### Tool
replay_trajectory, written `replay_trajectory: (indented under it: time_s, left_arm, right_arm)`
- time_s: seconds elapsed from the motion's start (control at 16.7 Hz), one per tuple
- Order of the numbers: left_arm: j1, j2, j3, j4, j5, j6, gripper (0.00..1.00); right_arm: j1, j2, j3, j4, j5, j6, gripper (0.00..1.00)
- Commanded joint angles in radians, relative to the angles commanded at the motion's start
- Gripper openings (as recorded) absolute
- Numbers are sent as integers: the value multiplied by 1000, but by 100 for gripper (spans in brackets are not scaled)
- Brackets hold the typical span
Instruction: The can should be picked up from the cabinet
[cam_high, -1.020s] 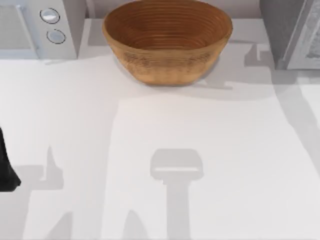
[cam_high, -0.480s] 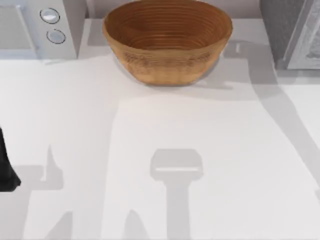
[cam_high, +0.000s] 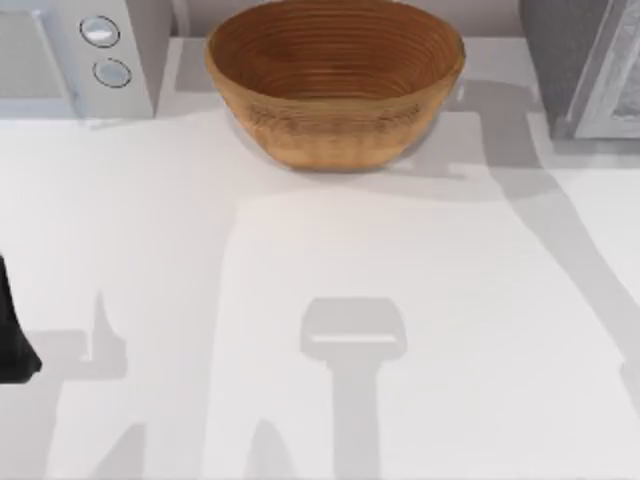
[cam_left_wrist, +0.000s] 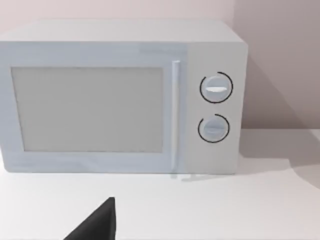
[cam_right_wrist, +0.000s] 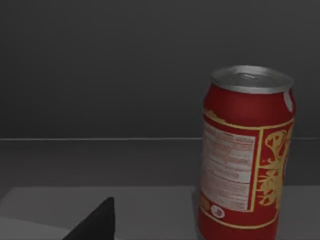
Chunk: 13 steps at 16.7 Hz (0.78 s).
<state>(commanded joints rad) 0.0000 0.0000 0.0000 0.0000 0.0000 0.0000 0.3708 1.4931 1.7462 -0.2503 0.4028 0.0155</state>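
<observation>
Right gripper (cam_right_wrist: 95, 225) facing into the cabinet, a dark tip of it low in the right wrist view, short of the can (cam_right_wrist: 245, 155) and apart from it. Cannot tell how far open; nothing seen in its hold. Left gripper (cam_left_wrist: 95, 225) parked, pointed at the microwave (cam_left_wrist: 120, 95); opening likewise not to be told, nothing seen held. Left arm (cam_high: 12, 330) at the table's left edge, well to the left of the bowl and nearer the camera.

White table (cam_high: 300, 260), smooth and matte, crossed by soft grey shadows. Pale plain wall behind the microwave. Wooden ribbed bowl (cam_high: 335, 80) at the far middle of the table, upright. Microwave to the left of the bowl, door closed, two round dials one above the other beside the handle. Grey cabinet (cam_high: 580, 70) to the right of the bowl, at the far right corner.

From above: the cabinet's outside, with a pale panel along its right side. From the right wrist: its dim grey inside, a flat shelf and a dark back wall, with the can standing upright on the shelf. Red can, silver top, yellow markings and a white panel of small print. From the left wrist: the microwave's front face, square on.
</observation>
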Motion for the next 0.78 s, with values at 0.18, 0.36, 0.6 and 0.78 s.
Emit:
replay_trajectory:
  time_s: [0.18, 0.36, 0.6, 0.78]
  left_arm:
    - [0, 0, 0, 0, 0, 0, 100]
    - [0, 0, 0, 0, 0, 0, 100]
    - [0, 0, 0, 0, 0, 0, 100]
    - [0, 0, 0, 0, 0, 0, 100]
  right_arm:
    - [-24, 98, 100, -1, -23, 0, 100]
    - [-50, 188, 192, -2, -48, 0, 100]
    - [-58, 200, 204, -2, -55, 0, 100]
    - [-58, 200, 204, -2, -55, 0, 77]
